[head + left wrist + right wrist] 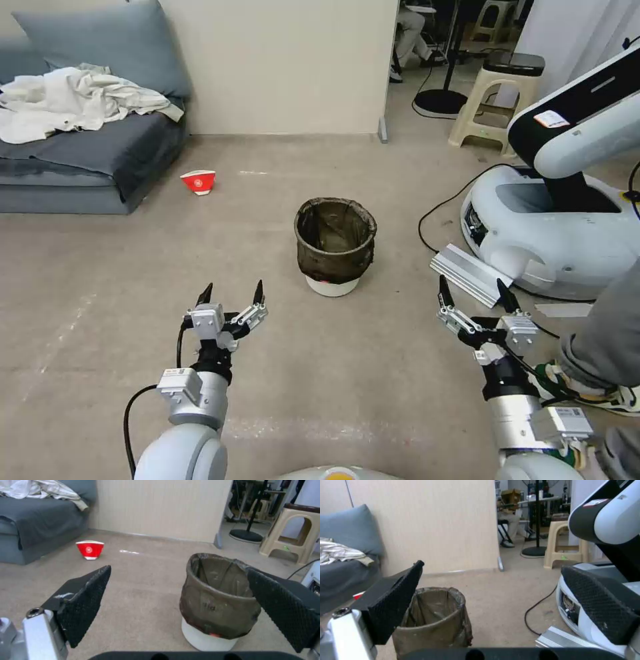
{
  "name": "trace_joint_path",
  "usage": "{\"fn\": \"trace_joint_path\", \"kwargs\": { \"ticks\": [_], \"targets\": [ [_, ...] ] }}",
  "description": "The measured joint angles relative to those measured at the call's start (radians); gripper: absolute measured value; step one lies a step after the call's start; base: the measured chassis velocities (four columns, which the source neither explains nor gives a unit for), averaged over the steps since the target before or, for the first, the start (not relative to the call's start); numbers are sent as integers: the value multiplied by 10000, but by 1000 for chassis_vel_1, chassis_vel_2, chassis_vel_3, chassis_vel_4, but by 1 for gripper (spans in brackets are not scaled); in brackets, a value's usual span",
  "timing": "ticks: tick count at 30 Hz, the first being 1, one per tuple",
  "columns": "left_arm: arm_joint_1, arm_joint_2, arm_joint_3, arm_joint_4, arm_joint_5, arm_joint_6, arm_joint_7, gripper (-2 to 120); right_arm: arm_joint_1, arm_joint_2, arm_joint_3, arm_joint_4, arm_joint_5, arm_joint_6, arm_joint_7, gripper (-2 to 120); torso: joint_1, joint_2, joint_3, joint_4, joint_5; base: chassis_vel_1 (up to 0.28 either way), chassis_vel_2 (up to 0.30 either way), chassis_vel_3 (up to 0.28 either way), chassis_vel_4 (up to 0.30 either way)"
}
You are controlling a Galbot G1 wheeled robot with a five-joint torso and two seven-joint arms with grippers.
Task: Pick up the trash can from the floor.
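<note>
The trash can (335, 245) stands upright on the floor (133, 267) in the middle of the head view, a white bin with a dark brown bag folded over its rim. It also appears as the trash can (218, 600) in the left wrist view and the trash can (435, 620) in the right wrist view. My left gripper (231, 291) hovers open, nearer to me and left of the bin, holding nothing. My right gripper (476, 291) is open too, nearer and to the bin's right, apart from it.
A red-and-white paper cup (199, 181) lies near a grey sofa (87, 160) at the left. Another white robot base (553, 233), a black cable (440, 207) and a metal bar (470, 273) sit at the right. A person's leg and shoe (593, 387) are beside my right arm. A beige stool (493, 100) stands behind.
</note>
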Motion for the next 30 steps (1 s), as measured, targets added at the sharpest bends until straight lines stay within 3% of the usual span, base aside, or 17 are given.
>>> {"fn": "trace_joint_path", "kwargs": {
  "ticks": [30],
  "targets": [
    [-166, 130, -60, 16, -2, 35, -22, 100, -54, -35, 6, 85, 49, -118, -45, 100, 0, 0, 1, -2, 0, -104, 102, 106, -108]
  ]
}}
